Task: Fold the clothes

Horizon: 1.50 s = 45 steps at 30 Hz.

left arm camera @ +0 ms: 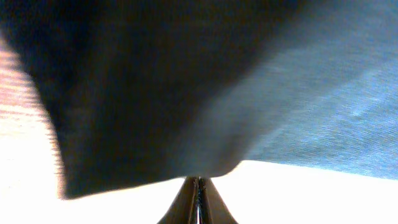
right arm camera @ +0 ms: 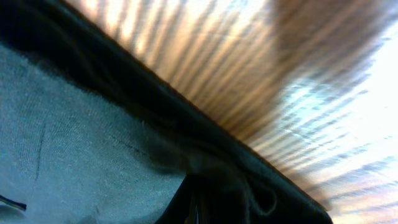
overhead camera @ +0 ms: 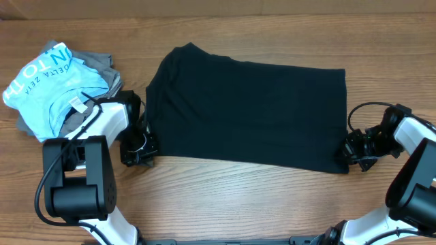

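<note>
**Both pincers pinched the near hem**

The left pincer (overhead camera: 142,148) was pressed together on the near left corner of the black T-shirt (overhead camera: 245,112), and the right pincer (overhead camera: 353,151) on its near right corner. The shirt lay spread across the bench (overhead camera: 225,197). Farther left, a light blue shirt (overhead camera: 51,78) sat on grey garments (overhead camera: 102,62).

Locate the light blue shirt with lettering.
The light blue shirt lies at the overhead view's upper left, atop grey garments, left of the black T-shirt.

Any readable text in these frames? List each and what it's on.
"IN TO TH": large dark blue letters on the light blue shirt, cut off at the fold.
"DELTA ZETA": smaller line beneath, only roughly legible.
The white tag on that shirt: too small to read.
No text visible on the black T-shirt.
</note>
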Each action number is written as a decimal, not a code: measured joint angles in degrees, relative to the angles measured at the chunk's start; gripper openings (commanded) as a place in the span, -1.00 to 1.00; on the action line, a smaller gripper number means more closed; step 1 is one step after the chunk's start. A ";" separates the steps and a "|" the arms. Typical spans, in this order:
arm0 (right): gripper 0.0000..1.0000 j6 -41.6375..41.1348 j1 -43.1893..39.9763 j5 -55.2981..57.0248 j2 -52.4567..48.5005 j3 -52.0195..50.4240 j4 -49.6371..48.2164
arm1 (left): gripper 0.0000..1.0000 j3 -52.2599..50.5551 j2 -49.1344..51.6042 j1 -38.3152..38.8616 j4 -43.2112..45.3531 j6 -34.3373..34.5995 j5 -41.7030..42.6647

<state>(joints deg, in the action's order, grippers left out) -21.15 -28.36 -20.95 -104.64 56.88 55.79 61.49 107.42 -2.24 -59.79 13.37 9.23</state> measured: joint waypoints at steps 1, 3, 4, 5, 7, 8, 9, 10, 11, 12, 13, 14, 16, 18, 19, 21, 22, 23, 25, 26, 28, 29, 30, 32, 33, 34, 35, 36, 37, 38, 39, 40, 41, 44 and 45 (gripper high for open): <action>-0.92 0.07 -0.24 0.04 0.00 0.00 0.00 | -0.91 0.00 0.00 -0.13 0.04 0.04 0.39; -0.92 0.26 -0.55 0.07 0.00 0.00 0.04 | -0.91 0.00 -0.09 -0.17 0.48 0.02 1.62; -0.92 0.42 -0.59 0.11 0.00 0.02 0.13 | -0.92 0.00 -0.24 -0.17 0.87 -0.04 2.54; -0.92 0.48 -0.59 0.20 0.00 0.04 0.20 | -0.91 0.04 -0.57 -0.15 1.22 -0.22 3.54; -0.92 0.63 -0.59 0.28 -0.04 0.11 0.31 | -0.91 0.15 -1.84 -0.15 2.60 -0.42 5.62; -0.92 0.70 -0.59 0.31 -0.07 0.13 0.31 | -0.91 0.31 -2.82 -0.15 4.00 -0.57 6.67; -0.92 0.79 -0.59 0.28 -0.09 0.17 0.31 | -0.91 0.50 -3.74 -0.15 5.51 -0.79 7.43; -0.92 0.83 -0.59 0.33 -0.11 0.17 0.33 | -0.92 0.76 -4.59 -0.11 6.86 -1.07 8.02; -0.92 0.87 -0.59 0.31 -0.11 0.17 0.28 | -0.91 1.09 -5.29 0.00 8.15 -1.36 8.33; -0.92 0.85 -0.59 0.33 -0.11 0.17 0.31 | -0.92 1.36 -5.77 0.15 9.42 -1.51 8.41; -0.92 0.87 -0.59 0.33 -0.11 0.17 0.31 | -0.92 1.46 -5.92 0.39 10.82 -1.55 8.33; -0.92 0.90 -0.59 0.33 -0.11 0.17 0.31 | -0.92 1.44 -5.92 0.72 12.31 -1.60 8.24; -0.92 1.01 -0.59 0.33 -0.11 0.20 0.28 | -0.91 1.18 -5.57 1.49 15.17 -1.73 7.89; -0.92 1.05 -0.59 0.33 -0.11 0.20 0.28 | -0.92 0.81 -4.74 2.16 16.61 -1.68 7.41; -0.92 1.05 -0.59 0.33 -0.11 0.20 0.31 | -0.91 0.61 -4.00 2.27 16.68 -1.60 6.80; -0.92 1.14 -0.59 0.26 -0.11 0.22 0.31 | -0.91 0.07 -2.08 2.54 16.39 -1.07 5.35; -0.92 1.27 -0.59 0.28 -0.11 0.22 0.33 | -0.92 0.11 -1.36 2.54 15.93 -0.52 5.53; -0.92 1.42 -0.59 0.26 -0.11 0.22 0.31 | -0.91 0.22 -1.33 2.54 15.58 0.26 5.29; -0.92 1.73 -0.59 0.31 -0.15 0.33 0.46 | -0.91 0.33 -1.33 2.54 14.01 1.77 5.07; -0.92 1.88 -0.59 0.33 -0.22 0.44 0.68 | -0.92 0.35 -1.33 2.54 12.74 2.45 5.03; -0.92 2.19 -0.61 0.48 -0.59 0.94 1.27 | -0.92 0.26 -1.20 2.54 9.51 3.56 4.46; -0.92 2.38 -0.61 0.63 -0.79 1.25 1.55 | -0.91 0.24 -1.11 2.54 7.80 3.96 4.17; -0.92 2.56 -0.61 0.85 -0.94 1.57 1.88 | -0.92 0.20 -1.09 2.54 5.97 4.33 3.63; -0.92 2.95 -0.66 1.51 -1.14 2.32 2.36 | -0.92 -0.13 -0.76 2.54 2.10 4.76 2.19; -0.92 3.08 -0.70 1.81 -1.18 2.71 2.62 | -0.91 -0.31 -0.52 2.54 0.44 4.90 1.20; -0.92 3.21 -0.74 2.16 -1.25 3.15 2.99 | -0.91 -0.52 -0.31 2.54 -0.90 5.01 0.42; -0.92 3.41 -0.87 2.45 -1.29 3.61 3.23 | -0.92 -0.76 -0.07 2.54 -2.27 5.14 -0.55; -0.92 3.58 -0.94 2.67 -1.33 3.91 3.41 | -0.92 -0.94 0.02 2.54 -3.15 5.18 -1.20; -0.92 3.74 -0.96 2.93 -1.33 4.11 3.63 | -0.91 -1.05 0.09 2.54 -3.91 5.20 -1.70; -0.92 3.85 -0.96 3.10 -1.33 4.20 3.69 | -0.91 -1.05 0.09 2.54 -4.59 5.20 -2.08; -0.92 4.04 -0.98 3.23 -1.36 4.20 3.76 | -0.91 -1.05 0.07 2.54 -4.94 5.20 -2.27; -0.92 4.13 -0.98 3.23 -1.38 4.20 3.74 | -0.91 -1.05 0.04 2.54 -4.92 5.14 -2.21; -0.89 4.33 -0.98 3.17 -1.40 4.20 3.74 | -0.92 -1.05 -0.09 2.54 -4.61 5.09 -2.14; -0.77 5.14 -1.03 2.84 -1.49 4.87 4.24 | -0.92 -0.98 -2.05 2.54 -3.63 4.70 -1.55; -0.68 5.38 -1.09 2.71 -1.55 5.49 4.57 | -0.91 -0.83 -3.34 2.54 -3.26 4.61 -1.53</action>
<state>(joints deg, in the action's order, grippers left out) -15.77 -29.45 -18.24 -106.19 62.37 60.36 60.66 104.07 0.30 -63.05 17.98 7.70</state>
